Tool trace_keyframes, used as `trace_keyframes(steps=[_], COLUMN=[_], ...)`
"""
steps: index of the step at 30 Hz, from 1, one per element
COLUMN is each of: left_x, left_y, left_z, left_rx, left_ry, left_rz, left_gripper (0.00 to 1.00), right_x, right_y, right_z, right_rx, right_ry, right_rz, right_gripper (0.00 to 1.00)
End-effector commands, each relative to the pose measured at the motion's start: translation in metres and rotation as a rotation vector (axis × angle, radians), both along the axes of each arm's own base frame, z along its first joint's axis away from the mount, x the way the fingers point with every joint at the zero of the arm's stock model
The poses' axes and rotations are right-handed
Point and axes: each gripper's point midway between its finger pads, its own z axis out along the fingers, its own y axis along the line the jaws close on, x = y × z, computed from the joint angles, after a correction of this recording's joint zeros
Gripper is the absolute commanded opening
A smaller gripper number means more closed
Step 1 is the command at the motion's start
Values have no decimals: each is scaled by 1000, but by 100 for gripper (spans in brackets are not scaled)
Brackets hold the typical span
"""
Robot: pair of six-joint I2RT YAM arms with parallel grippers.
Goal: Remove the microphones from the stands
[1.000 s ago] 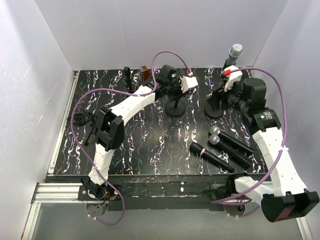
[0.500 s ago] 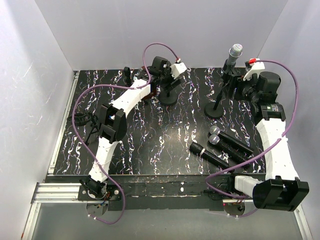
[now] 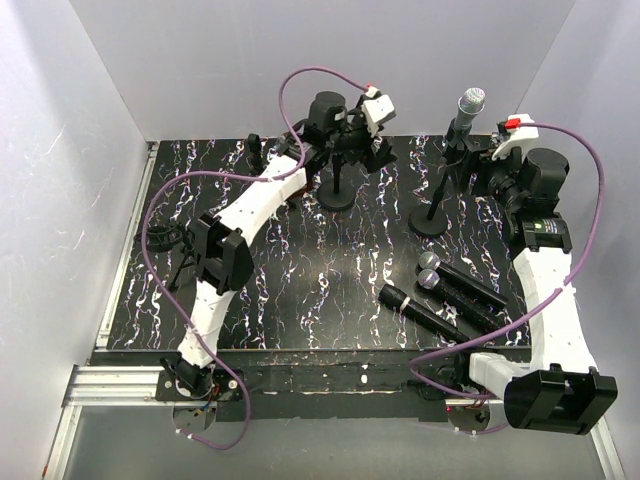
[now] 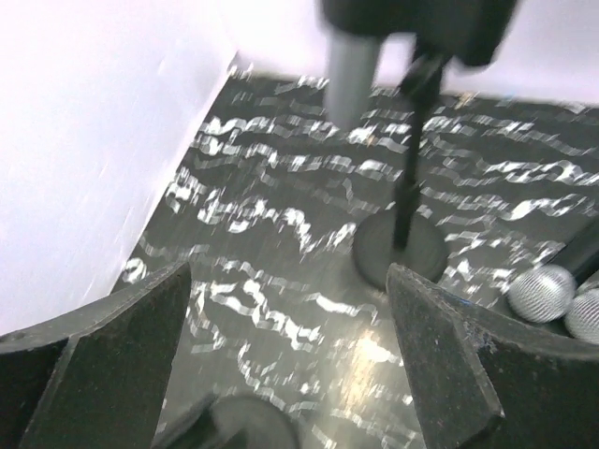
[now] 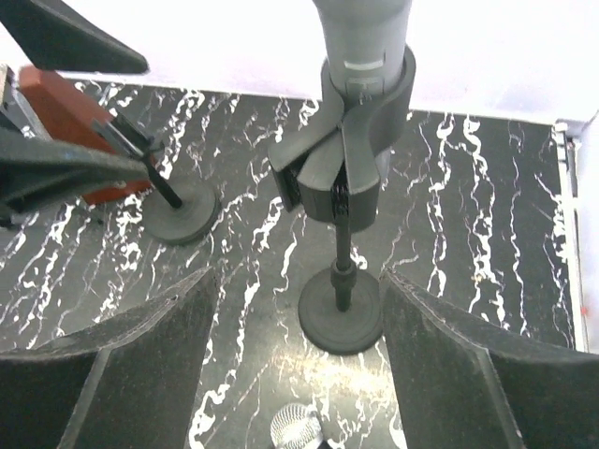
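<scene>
Looking down on a black marbled surface (image 3: 300,290). Got the left arm (image 3: 262,200) stretched to the far side above a bare stand (image 3: 337,192), with the left jaws spread wide and nothing in them. Same deal on the right arm (image 3: 548,270): right jaws wide apart, facing the other stand (image 3: 432,218) without touching it. Can see the microphone (image 3: 470,103) clipped into the top of that stand, far right. Also three loose mics (image 3: 455,288) lying at the near right.

Top external: high over the near edge, looking down on the whole counter (image 3: 300,285).
Left wrist: low, near, facing the stand (image 4: 404,251).
Right wrist: close, facing the same stand.
Shared: that stand.
</scene>
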Motion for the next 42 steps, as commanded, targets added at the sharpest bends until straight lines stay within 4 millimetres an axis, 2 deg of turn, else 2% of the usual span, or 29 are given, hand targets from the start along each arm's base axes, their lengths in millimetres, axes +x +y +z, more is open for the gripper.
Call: trace_keyframes(steps=[1,3,8,15,20,23,25,29,33,36,37,38,39,42], left_x=[-54,-60,-72,-80,-86,-89,-89,-91,-95,-101,-103,-106,-110,-119], left_y=[-31,-34,-27,-18,-15,-14,-13,-12,-9,-4,-2,0,1,11], left_z=[84,88,92,92,100,103,104,104,107,104,103,101,97,100], left_rx=[-158,-165,-149,-122,-123,-120,-117,-109,-129,-154,-158,-157,-152,-158], left_ry=[-80,-73,-93,-89,-91,-96,-101,-103,-75,-39,-40,-40,-37,-51], left_rz=[-140,-143,-135,-124,-131,-138,-139,-139,-128,-108,-106,-109,-114,-114], left_gripper=[85,85,85,85,85,85,85,85,85,84,84,84,84,84], right_x=[16,24,48,76,100,110,114,113,100,88,85,79,76,69], right_y=[4,7,1,3,-8,-9,-7,2,14,25,26,46,53,64], right_z=[37,62,91,96,98,93,89,84,90,100,101,103,107,105], right_rx=[49,65,64,16,-4,-9,-13,-6,18,88,103,117,128,124], right_ry=[-101,-136,-210,-287,-313,-305,-304,-290,-284,-267,-255,-242,-244,-207], right_rz=[15,34,1,39,-11,-20,-6,53,87,67,64,96,76,-28], right_gripper=[78,79,80,79,76,74,67,42,29,11,7,4,3,3])
